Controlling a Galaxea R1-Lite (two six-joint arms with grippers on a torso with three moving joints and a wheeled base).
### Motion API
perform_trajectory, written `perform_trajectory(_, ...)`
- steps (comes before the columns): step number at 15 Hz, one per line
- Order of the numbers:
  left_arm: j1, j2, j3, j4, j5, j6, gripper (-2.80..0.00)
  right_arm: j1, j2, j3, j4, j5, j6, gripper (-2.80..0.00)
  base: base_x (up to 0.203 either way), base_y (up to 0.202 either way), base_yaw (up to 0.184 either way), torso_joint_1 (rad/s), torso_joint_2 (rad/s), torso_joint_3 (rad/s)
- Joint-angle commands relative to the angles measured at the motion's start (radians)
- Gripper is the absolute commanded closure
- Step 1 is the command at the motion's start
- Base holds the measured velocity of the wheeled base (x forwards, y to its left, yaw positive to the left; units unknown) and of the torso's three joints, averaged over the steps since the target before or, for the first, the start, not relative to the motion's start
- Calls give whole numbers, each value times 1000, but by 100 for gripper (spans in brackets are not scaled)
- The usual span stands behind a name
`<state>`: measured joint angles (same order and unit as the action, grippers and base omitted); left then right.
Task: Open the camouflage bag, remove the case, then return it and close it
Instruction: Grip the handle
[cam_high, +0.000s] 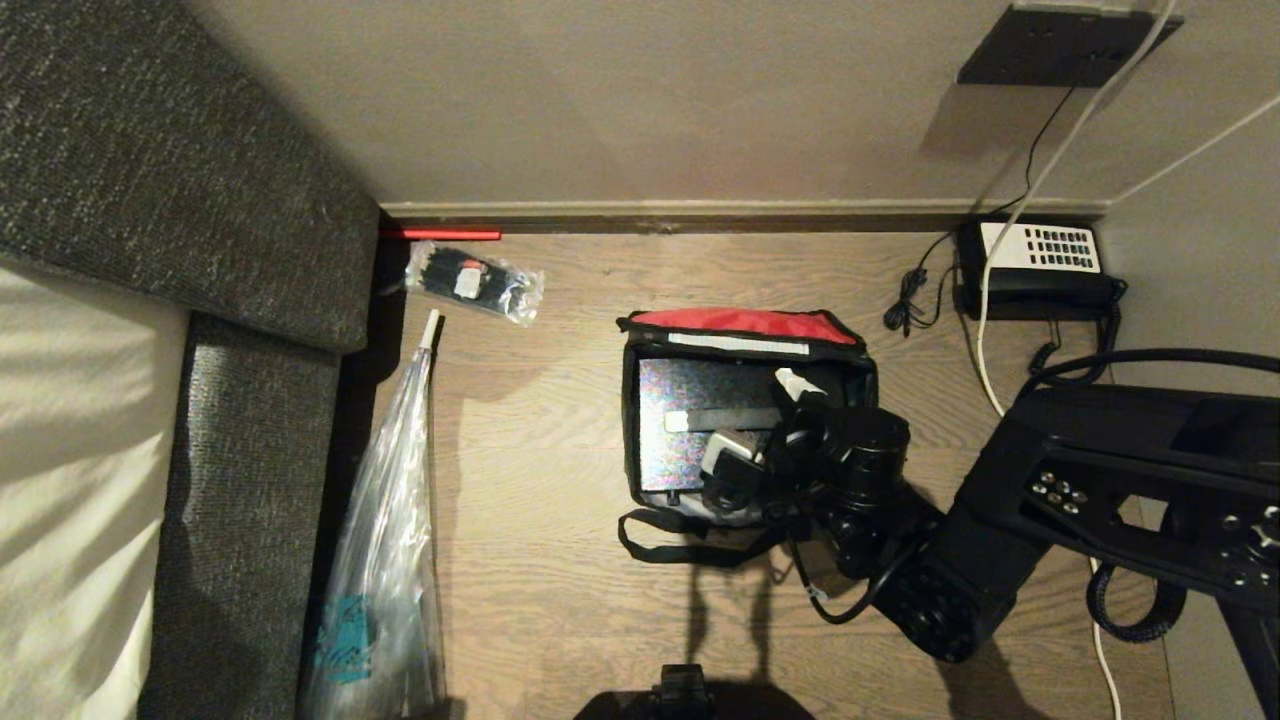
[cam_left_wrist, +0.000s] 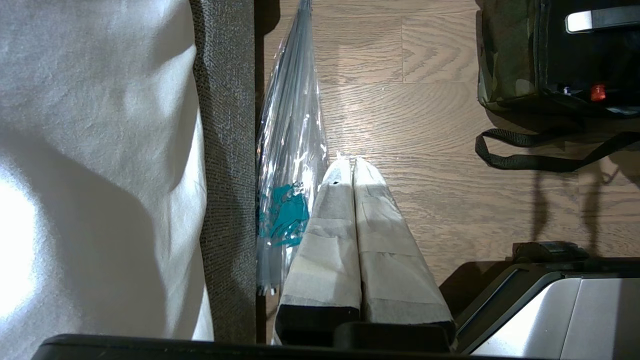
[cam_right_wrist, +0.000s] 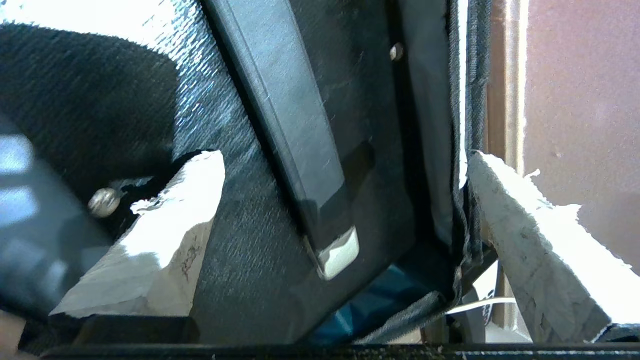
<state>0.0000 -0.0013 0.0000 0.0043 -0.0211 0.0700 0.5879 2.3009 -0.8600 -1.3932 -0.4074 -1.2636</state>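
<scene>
The camouflage bag (cam_high: 630, 430) sits open on the wood floor, its red-edged lid (cam_high: 745, 323) folded back toward the wall. Inside lies the case (cam_high: 685, 395), black and glossy, with a strap handle (cam_high: 720, 418) across its top. My right gripper (cam_high: 757, 420) hangs over the bag's right half, jaws spread wide. In the right wrist view the right gripper (cam_right_wrist: 345, 155) has the case's handle (cam_right_wrist: 300, 150) between its fingers, with one finger (cam_right_wrist: 520, 235) by the bag's fabric rim. My left gripper (cam_left_wrist: 347, 162) is shut and parked high over the floor, left of the bag (cam_left_wrist: 505, 60).
A black-and-white telephone (cam_high: 1040, 265) with cables stands by the wall at the right. A long clear plastic bag (cam_high: 385, 560) leans along the dark sofa (cam_high: 200, 200) at the left. A small clear packet (cam_high: 475, 280) lies near the skirting.
</scene>
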Motion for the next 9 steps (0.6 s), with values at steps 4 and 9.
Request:
perform_trajectory(4,0,1,2,0,0,1,0,-2,53,-52,-13,-2,-7,-280,0,0,0,0,0,0)
perform_trajectory(9,0,1,2,0,0,1,0,-4,88,-128,-13,-10,-7,-280,0,0,0,0,0,0)
